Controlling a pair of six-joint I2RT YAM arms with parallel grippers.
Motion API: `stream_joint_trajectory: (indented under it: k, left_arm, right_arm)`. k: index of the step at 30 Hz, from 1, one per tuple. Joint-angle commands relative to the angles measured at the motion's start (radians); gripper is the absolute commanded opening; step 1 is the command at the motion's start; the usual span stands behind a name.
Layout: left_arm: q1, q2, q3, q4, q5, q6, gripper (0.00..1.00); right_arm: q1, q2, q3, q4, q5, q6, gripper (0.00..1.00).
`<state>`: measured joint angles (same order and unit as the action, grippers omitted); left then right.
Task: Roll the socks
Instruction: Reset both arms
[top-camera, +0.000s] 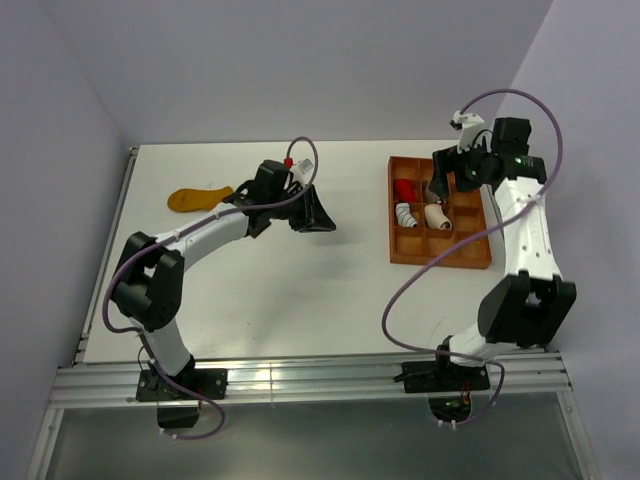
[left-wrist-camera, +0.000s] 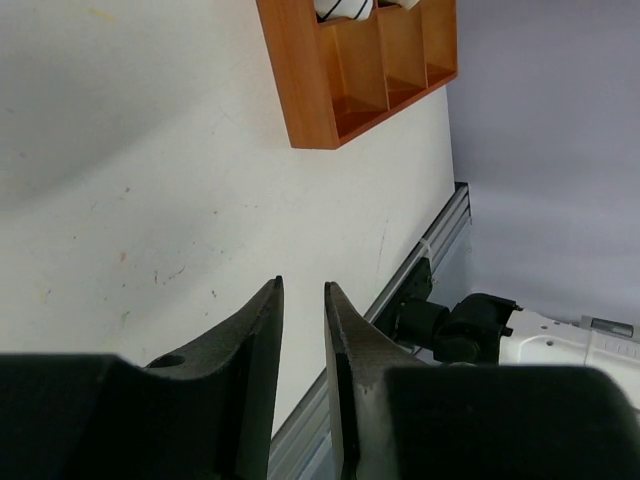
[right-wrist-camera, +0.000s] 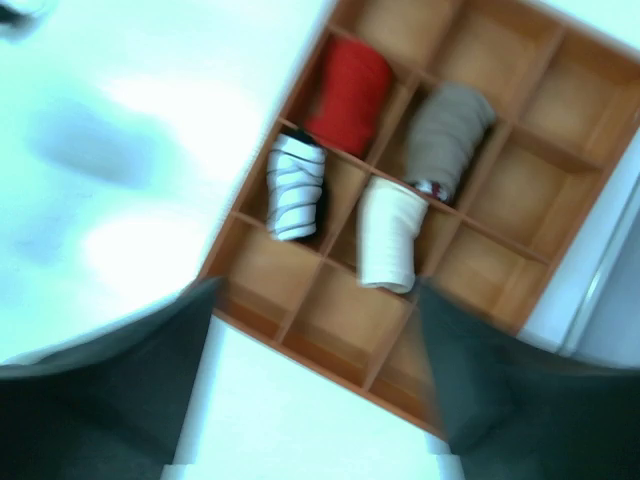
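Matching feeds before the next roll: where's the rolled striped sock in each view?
Top external: striped sock, left side of tray, beside red roll.
Left wrist: striped sock at top edge, in tray.
Right wrist: striped sock left of centre, below-left of red roll.
Shared landmark: the tray.

Orange-brown tray (right-wrist-camera: 345, 320); mustard-yellow sock (top-camera: 200, 198); red sock (right-wrist-camera: 350, 90); grey sock (right-wrist-camera: 448, 135); cream sock (right-wrist-camera: 388, 235); white sock (right-wrist-camera: 295, 190), thin black stripes.

text: none readable | labels: none readable | numbers: none readable
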<state>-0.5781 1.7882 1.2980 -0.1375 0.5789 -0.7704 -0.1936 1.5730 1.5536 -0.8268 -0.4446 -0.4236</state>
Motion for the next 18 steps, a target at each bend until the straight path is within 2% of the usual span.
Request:
stream_joint_trajectory:
  k: [1,2,10,18]
  left_arm:
    - [-0.005,-0.101,-0.019,-0.033,-0.053,0.048,0.29]
    - [-0.005,-0.108,-0.022,-0.036,-0.057,0.048,0.29]
    - [-0.005,-0.158,-0.005,-0.108,-0.116,0.089,0.31]
    - [-0.005,-0.168,0.014,-0.128,-0.122,0.097,0.31]
  right_arm:
    - [-0.006,-0.132,-0.049,0.023,-0.141,0.005,0.96]
    - [-0.006,-0.157,-0.064,0.026,-0.157,0.005,1.00]
    - [-0.006,-0.408,-0.273,0.127,-0.238,0.026,1.00]
    - [-0.006,-0.442,-0.293,0.118,-0.275,0.026,1.00]
